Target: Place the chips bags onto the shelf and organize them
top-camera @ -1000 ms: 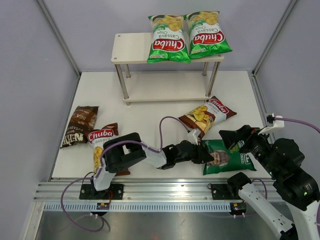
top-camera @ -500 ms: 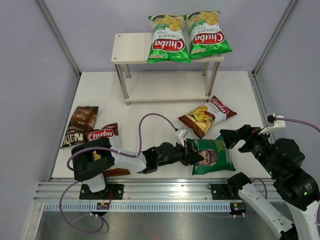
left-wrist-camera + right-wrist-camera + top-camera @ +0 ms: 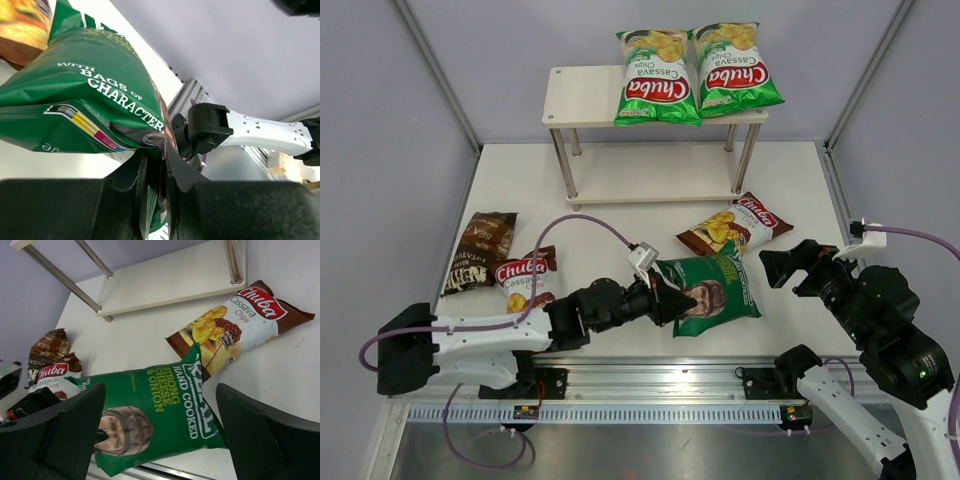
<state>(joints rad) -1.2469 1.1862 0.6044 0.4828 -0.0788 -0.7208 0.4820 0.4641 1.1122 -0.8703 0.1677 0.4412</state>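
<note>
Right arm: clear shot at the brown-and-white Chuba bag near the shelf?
Probably yes. The right gripper is open, empty, close beside the brown-and-white Chuba bag, most of it bare. Only the dark green bag in the left gripper overlaps its near-left corner.

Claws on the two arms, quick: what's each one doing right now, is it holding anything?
Left claw: closed on the edge of the dark green chips bag.
Right claw: open, holding nothing.
</note>
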